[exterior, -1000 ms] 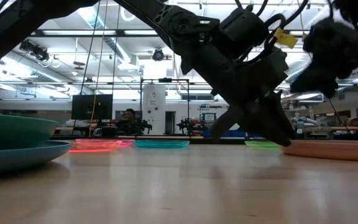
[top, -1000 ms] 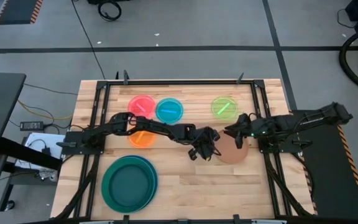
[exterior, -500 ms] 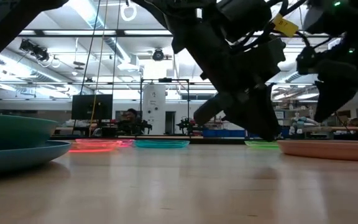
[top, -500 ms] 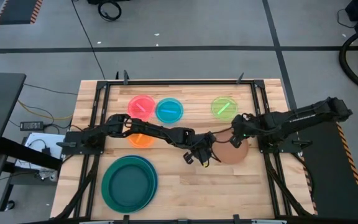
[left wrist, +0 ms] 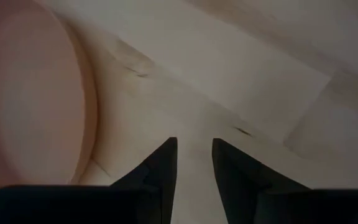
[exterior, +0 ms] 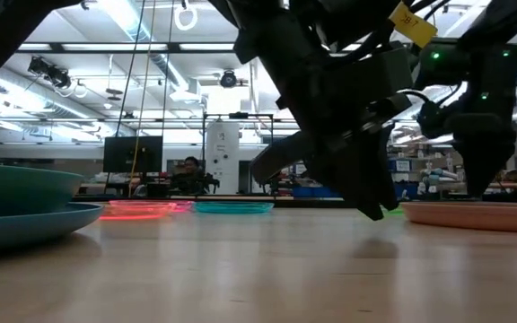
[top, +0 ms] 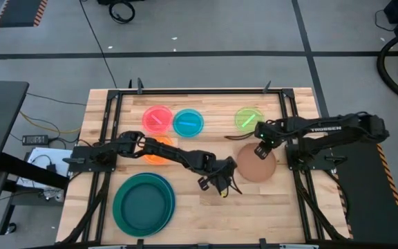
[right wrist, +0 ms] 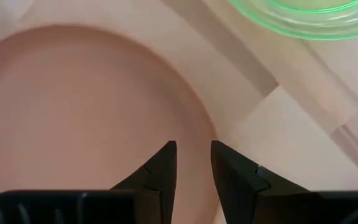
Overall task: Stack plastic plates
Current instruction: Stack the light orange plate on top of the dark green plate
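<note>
A terracotta-brown plate [top: 258, 167] lies flat on the table at right of centre. My right gripper [right wrist: 193, 152] hangs open above its far rim [right wrist: 199, 118], fingers pointing down, one finger on each side of the rim line and touching nothing that I can see. My left gripper [top: 223, 187] stands open just left of that plate, low over bare wood [left wrist: 241, 81], with nothing between its fingers. Pink [top: 157, 117], cyan [top: 188, 122] and lime green [top: 249, 119] small plates lie along the far side. An orange plate [top: 156, 152] is partly hidden under the left arm.
A teal plate sits in a blue plate [top: 144, 203] at the near left, also seen at the left edge of the low view [exterior: 16, 211]. Black frame rails [top: 292, 124] run along the table's sides. Bare wood lies between the stack and the terracotta plate.
My left gripper has drawn away from the terracotta plate, toward the table's near edge and a little left. My right gripper has swung out over the plate's far rim and tipped from a slant to pointing nearly straight down. The plates have not moved.
</note>
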Controlling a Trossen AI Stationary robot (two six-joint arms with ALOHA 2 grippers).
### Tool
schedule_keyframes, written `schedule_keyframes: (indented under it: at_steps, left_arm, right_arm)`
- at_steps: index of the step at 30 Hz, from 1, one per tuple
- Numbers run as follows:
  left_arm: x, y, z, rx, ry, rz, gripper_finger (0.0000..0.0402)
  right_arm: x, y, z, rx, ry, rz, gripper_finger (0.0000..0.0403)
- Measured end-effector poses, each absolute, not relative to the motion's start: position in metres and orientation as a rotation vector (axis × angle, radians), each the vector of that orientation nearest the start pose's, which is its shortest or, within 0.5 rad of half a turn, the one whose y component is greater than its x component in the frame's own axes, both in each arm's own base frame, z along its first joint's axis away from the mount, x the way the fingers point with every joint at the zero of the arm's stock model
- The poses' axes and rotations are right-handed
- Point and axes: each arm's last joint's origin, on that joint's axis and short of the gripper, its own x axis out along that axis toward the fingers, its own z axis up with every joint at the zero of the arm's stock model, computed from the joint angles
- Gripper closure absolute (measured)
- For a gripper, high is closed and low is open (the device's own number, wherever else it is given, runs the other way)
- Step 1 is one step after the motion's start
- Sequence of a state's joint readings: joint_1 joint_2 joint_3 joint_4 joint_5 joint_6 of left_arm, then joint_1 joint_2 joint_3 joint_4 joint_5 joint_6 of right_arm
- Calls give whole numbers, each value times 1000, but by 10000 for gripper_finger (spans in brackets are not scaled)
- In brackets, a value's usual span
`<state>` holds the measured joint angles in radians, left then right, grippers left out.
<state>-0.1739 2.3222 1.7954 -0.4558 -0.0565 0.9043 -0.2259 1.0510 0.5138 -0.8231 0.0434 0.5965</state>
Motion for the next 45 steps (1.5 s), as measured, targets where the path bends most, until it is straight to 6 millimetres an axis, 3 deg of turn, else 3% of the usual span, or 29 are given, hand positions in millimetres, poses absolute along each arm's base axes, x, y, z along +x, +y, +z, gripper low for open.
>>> schedule_keyframes:
  at_steps: [10,14,22,36,41,45]
  left_arm:
    - [489,-81,144,927,876,-537,300]
    - [486,-80,143,850,927,-510,305]
    - [473,-97,140,765,1040,-510,308]
    - [478,-106,144,747,950,-495,309]
    - [480,-107,145,772,937,-463,309]
    - [484,-111,149,909,889,-382,308]
  right_arm:
    - [169,-52,170,557,1366,-631,294]
    - [189,-58,168,446,1452,-525,294]
    - [222,-67,171,285,1515,-281,294]
    - [230,-68,149,70,1612,-20,296]
    - [232,-68,141,83,1641,-24,321]
    - [233,-69,140,120,1642,-54,353]
